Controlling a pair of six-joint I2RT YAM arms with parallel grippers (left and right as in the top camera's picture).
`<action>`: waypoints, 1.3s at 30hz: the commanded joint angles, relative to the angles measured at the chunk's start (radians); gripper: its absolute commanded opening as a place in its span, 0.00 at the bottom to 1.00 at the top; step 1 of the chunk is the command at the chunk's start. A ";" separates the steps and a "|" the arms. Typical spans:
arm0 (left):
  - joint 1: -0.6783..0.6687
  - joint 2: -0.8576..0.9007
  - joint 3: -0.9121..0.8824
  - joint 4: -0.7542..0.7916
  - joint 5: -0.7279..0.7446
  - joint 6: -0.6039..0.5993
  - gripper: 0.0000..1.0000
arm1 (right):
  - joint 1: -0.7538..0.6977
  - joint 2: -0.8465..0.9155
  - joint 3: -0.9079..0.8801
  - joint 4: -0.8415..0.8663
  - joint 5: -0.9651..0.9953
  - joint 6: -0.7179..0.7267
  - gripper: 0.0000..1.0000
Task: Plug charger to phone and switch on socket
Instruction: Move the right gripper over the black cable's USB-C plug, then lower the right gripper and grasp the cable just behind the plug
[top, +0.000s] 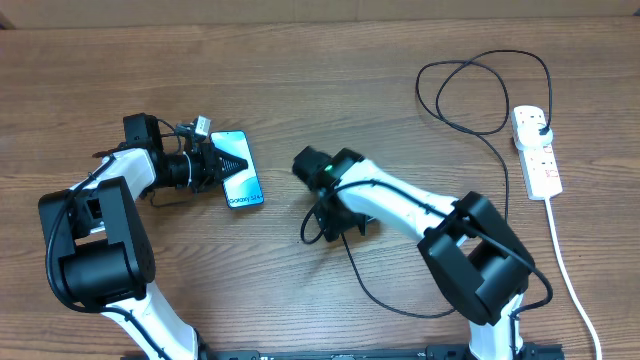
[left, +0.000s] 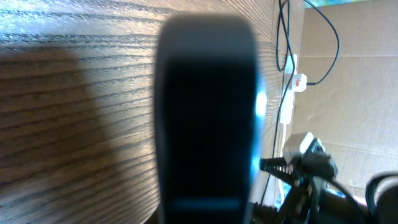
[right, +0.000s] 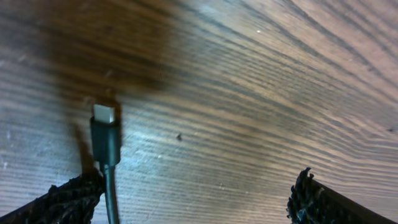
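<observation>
Now clamped on the phone (top: 246, 188) with the left pincer (top: 236, 162), shut on it by the look of things, most likely to hold it steady above the worktop (top: 300, 60) during the push of the tip. Held off the wood and screen up, long way running across the front of that pincer, the end with the writing sticking out to one side. Cannot make out more from the left wrist, only a dark blur right in front. Spread wide on the other side, the right pincer (right: 199, 183), with nothing held. Hangs low over the wood, probably to get ready for a grab at the charger (right: 106, 143). Lies just ahead of that pincer, the small tip (right: 104, 114), close by one finger (right: 65, 199) and not between the two. Points straight away from the pincer, long way in line with its reach, so, at a guess, not yet aimed at the phone. Sits well away from both pincers, the white socket (top: 538, 160), with a black plug (top: 541, 126) seemingly in its end hole.
</observation>
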 joint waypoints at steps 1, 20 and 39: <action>0.003 -0.035 0.000 0.000 0.028 -0.014 0.04 | -0.030 0.042 -0.006 0.010 -0.106 0.012 1.00; 0.003 -0.035 0.000 0.000 0.028 -0.014 0.04 | -0.036 0.042 -0.006 0.025 -0.161 -0.018 0.11; 0.003 -0.035 0.000 0.000 0.028 -0.014 0.04 | -0.042 0.042 0.020 0.050 -0.220 -0.002 0.46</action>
